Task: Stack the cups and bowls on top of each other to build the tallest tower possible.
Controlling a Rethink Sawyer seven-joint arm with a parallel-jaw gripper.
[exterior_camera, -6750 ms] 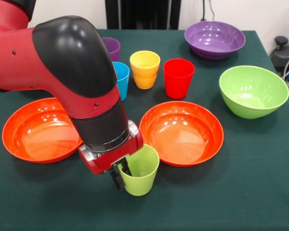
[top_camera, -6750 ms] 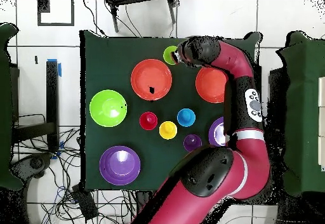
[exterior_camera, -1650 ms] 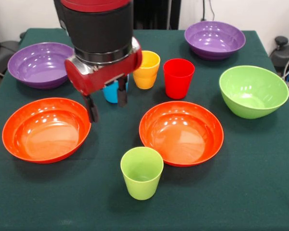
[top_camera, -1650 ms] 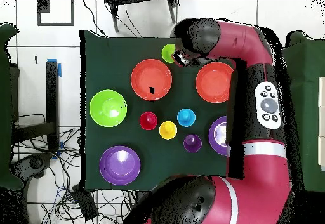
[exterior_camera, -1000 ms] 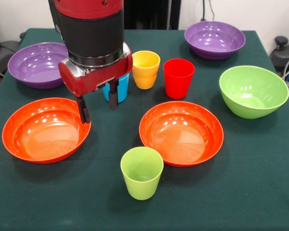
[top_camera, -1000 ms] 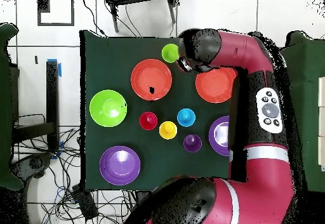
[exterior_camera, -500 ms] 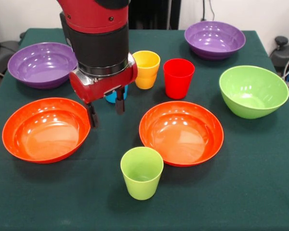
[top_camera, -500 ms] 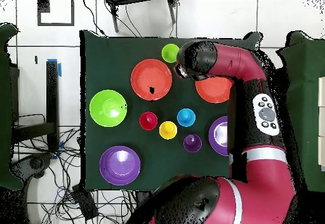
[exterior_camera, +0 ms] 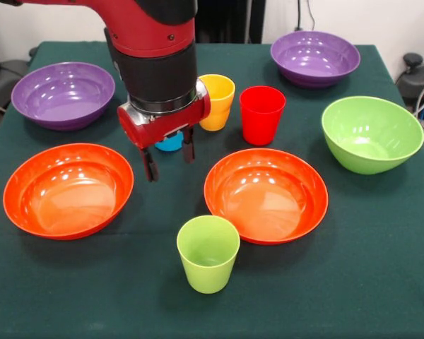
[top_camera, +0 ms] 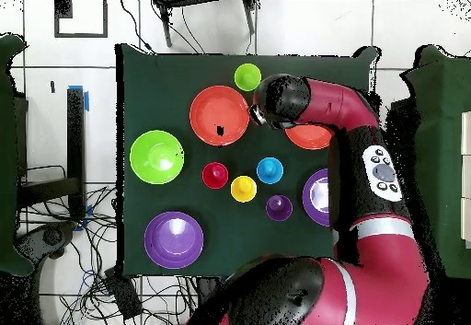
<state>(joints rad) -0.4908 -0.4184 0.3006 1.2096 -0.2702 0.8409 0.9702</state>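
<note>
light green cup (exterior_camera: 208, 253) stands upright alone at the near edge of the table (exterior_camera: 381, 282) in the front view, nothing stacked on it. just beside it, up and to the right, an orange bowl (exterior_camera: 266, 194); second orange bowl (exterior_camera: 68, 189) sits at the left. hand (exterior_camera: 169, 161) hangs above the table between the two orange bowls, fingers spread apart, gripping nothing. behind the hand a blue cup (exterior_camera: 170, 142) is mostly hidden. yellow cup (exterior_camera: 215, 101) and red cup (exterior_camera: 261, 114) stand side by side, close, upright. purple cup only shows in the overhead view (top_camera: 279, 208), next to the blue one. purple bowl (exterior_camera: 62, 94) at far left, another purple bowl (exterior_camera: 314, 58) at far right corner. deep light green bowl (exterior_camera: 371, 133) at the right side, apart from the rest. all bowls mouth up, every piece sits on the table by itself. arm (exterior_camera: 152, 49) comes down from the top, covering part of the back row.
</note>
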